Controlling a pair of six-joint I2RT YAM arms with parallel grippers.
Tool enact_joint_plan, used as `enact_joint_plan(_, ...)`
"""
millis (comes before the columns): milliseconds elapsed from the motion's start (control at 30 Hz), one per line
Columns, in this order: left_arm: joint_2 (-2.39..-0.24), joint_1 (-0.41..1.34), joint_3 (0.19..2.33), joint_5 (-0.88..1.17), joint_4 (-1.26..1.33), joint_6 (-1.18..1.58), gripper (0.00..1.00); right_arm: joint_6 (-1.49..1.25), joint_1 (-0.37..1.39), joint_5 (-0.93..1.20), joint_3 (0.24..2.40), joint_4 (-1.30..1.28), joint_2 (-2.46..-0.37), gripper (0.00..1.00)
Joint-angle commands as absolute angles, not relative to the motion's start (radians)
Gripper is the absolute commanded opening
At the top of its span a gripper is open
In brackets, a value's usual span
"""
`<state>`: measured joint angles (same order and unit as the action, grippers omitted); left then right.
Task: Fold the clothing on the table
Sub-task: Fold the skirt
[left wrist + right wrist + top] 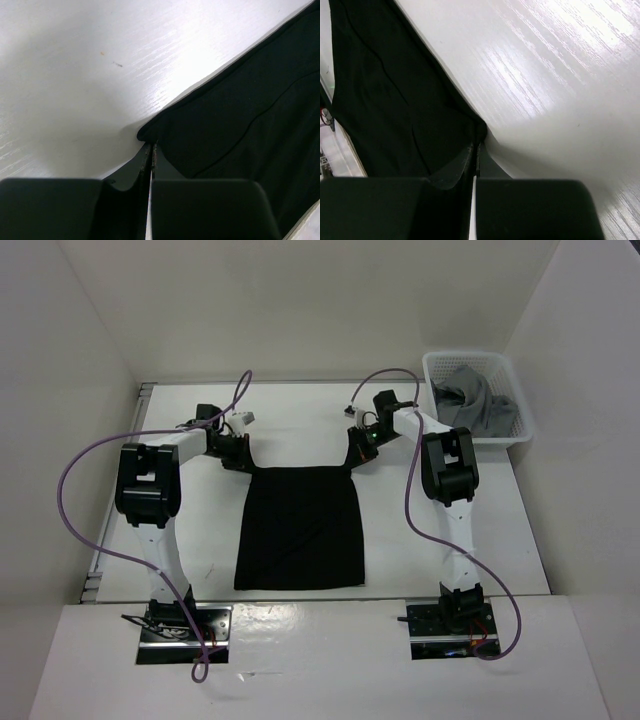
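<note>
Clothing (300,530) is lying flat mid-frame on the bench (410,530). I am pinching its upper-left corner in my left gripper (243,462) and its upper-right corner in my right gripper (355,458). No fold is showing, so I am judging all folding undone.

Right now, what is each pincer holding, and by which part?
Both hold the clothing: the left pincer pinches its far left corner, the right pincer its far right corner.
</note>
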<state>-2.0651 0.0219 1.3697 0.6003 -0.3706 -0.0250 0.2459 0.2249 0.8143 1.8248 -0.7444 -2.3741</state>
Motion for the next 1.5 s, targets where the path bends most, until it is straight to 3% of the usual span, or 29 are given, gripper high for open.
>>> enact_joint_plan(0,-2.068,0.015,1.379,0.574,-0.420,-0.074,0.00,0.250,0.235,0.747,1.847,-0.733,-2.378,0.00)
enact_joint_plan(1000,-2.020,0.006,1.761,0.514,-0.479,-0.124,0.00,0.241,0.282,0.331,2.216,-0.713,-2.273,0.00)
enact_joint_plan(1200,-2.011,-0.012,1.799,0.514,-0.488,-0.124,0.00,0.264,0.331,0.265,2.217,-0.703,-2.234,0.00)
enact_joint_plan(1467,-1.947,-0.031,1.741,0.526,-0.509,-0.172,0.00,0.327,0.377,0.189,2.063,-0.663,-2.111,0.00)
